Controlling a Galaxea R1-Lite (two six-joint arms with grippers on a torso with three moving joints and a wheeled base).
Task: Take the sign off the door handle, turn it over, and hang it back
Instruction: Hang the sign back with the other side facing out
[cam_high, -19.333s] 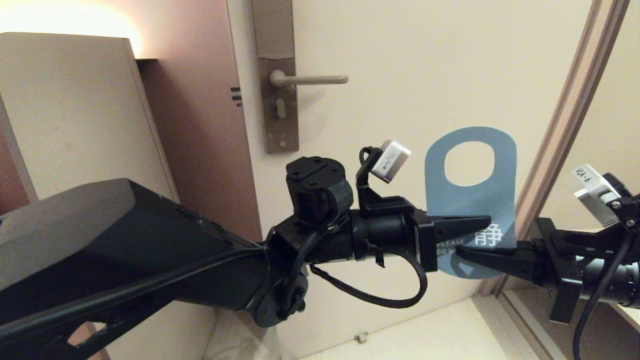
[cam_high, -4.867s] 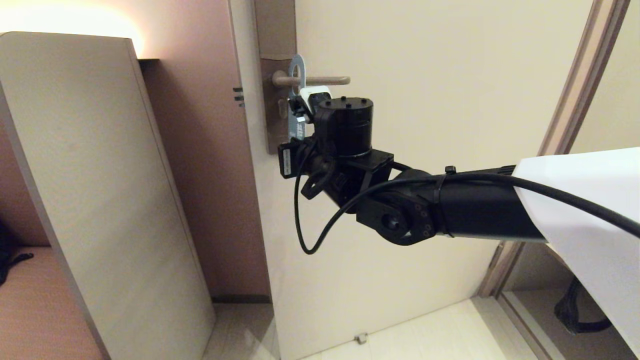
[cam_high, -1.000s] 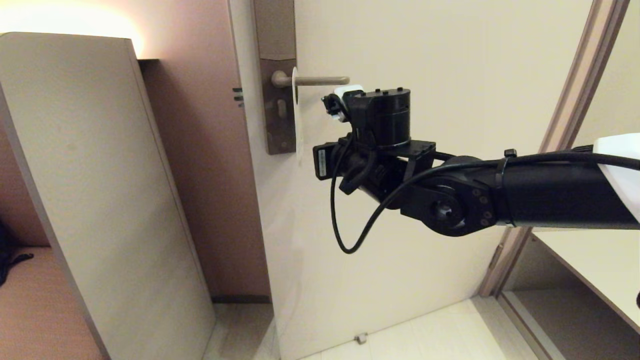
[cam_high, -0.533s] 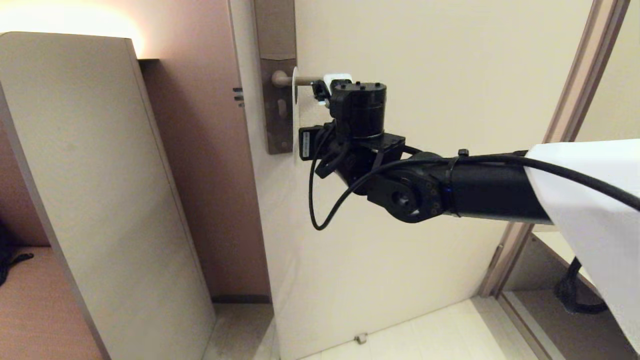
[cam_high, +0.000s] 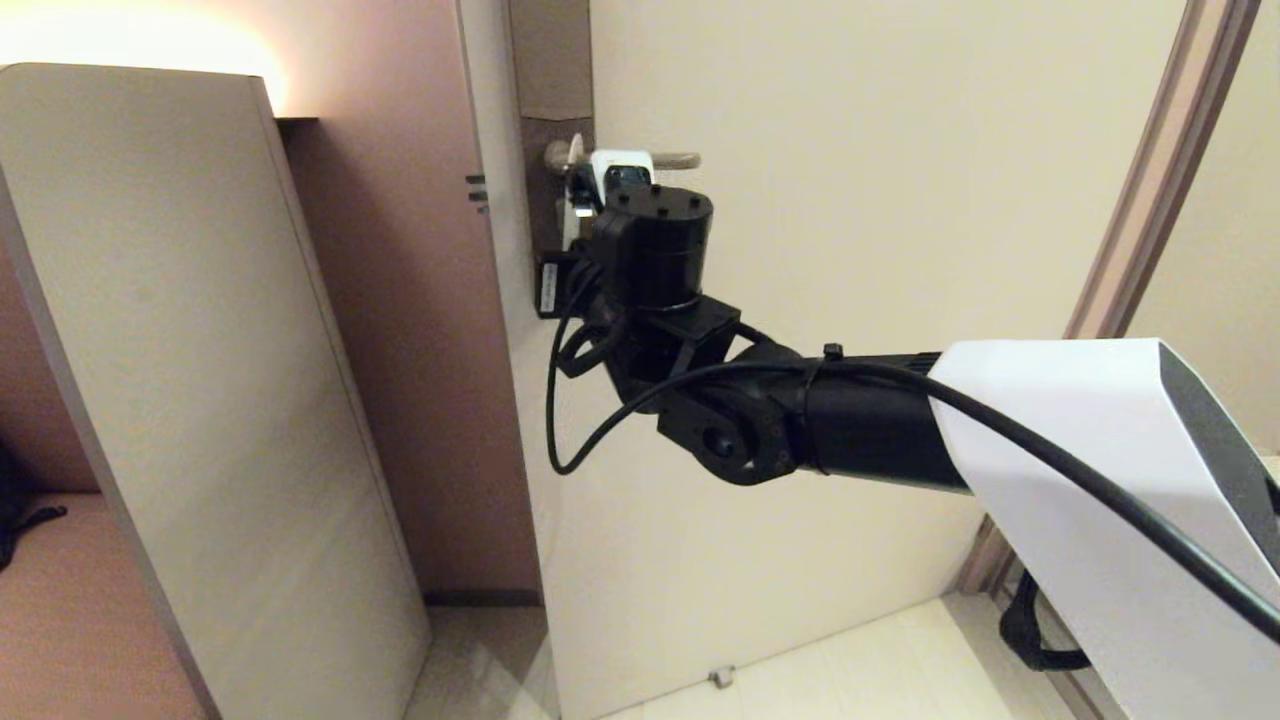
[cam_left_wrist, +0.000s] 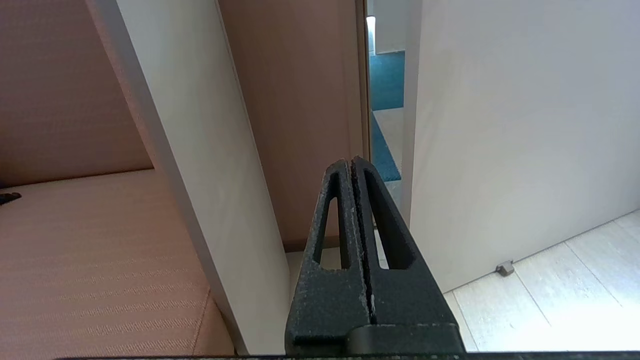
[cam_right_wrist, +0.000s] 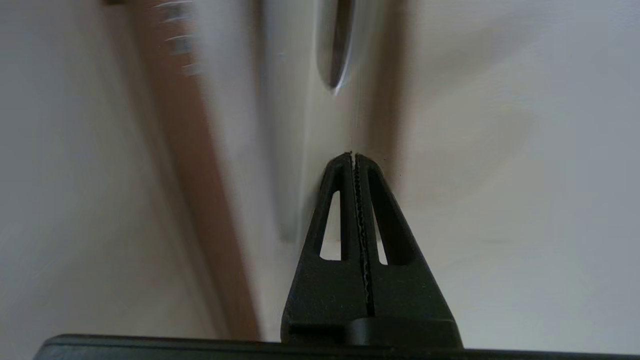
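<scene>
The right arm reached in from the lower right of the head view, its wrist up against the lock plate (cam_high: 548, 120) in the upper middle. The right gripper (cam_right_wrist: 353, 156) had its two black fingers (cam_right_wrist: 340, 200) pressed flat together, serrated edges meeting with nothing between them. Its tips sat close to the pale door (cam_right_wrist: 500, 150); whether they actually touched anything, I could not tell.

The door handle (cam_high: 672, 159) stuck out level to the right of the plate, its middle hidden behind the wrist camera. The sign (cam_high: 576, 152) hung on the lever close to the plate, seen almost edge-on as a thin pale sliver just left of that camera, the lower part hidden by the arm. Which face showed outward could not be made out.

The left gripper (cam_left_wrist: 352, 161) was out of the head view; its own camera showed its fingers (cam_left_wrist: 334, 210) closed on nothing, pointing toward the gap beside the door's edge, with a beige panel (cam_left_wrist: 200, 150) on one side.
</scene>
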